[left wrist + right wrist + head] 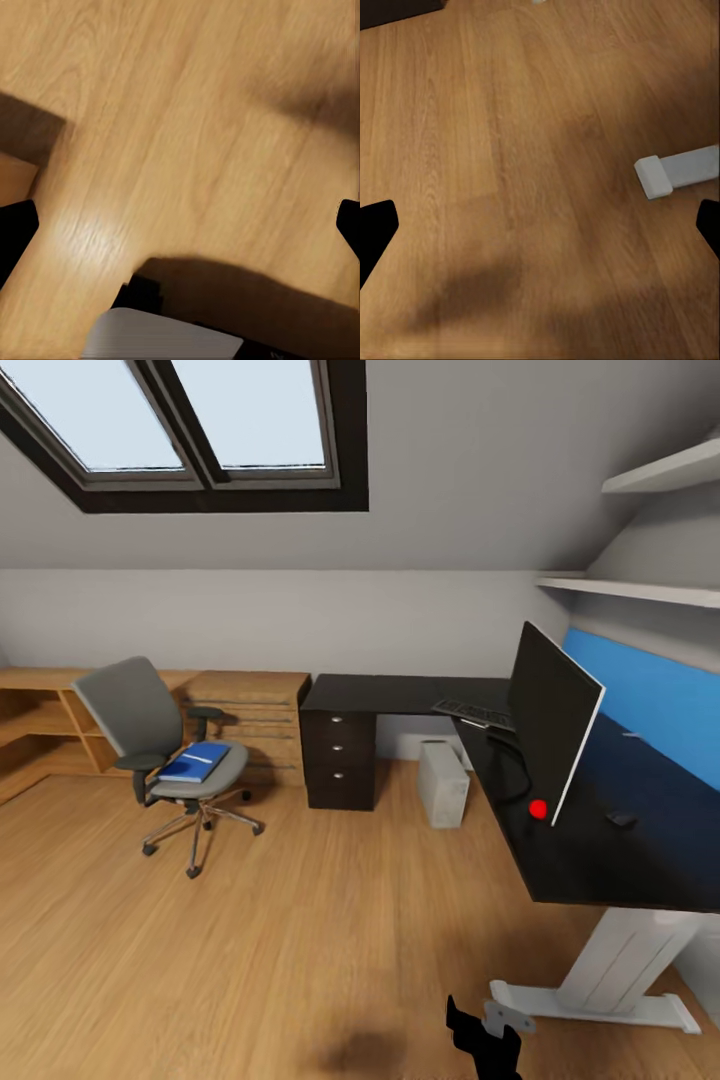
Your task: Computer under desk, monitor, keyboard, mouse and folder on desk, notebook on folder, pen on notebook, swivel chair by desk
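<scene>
On swivel chair (150,745) seat — folder (195,761); both jaws apart over floor (187,135).

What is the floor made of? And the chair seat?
The floor looks like wood planks with a smooth, slightly shiny finish: grain lines and plank seams show. The chair seat looks like grey cloth padding, matte and soft-edged, though a render leaves that open. Its base looks like shiny metal.
</scene>
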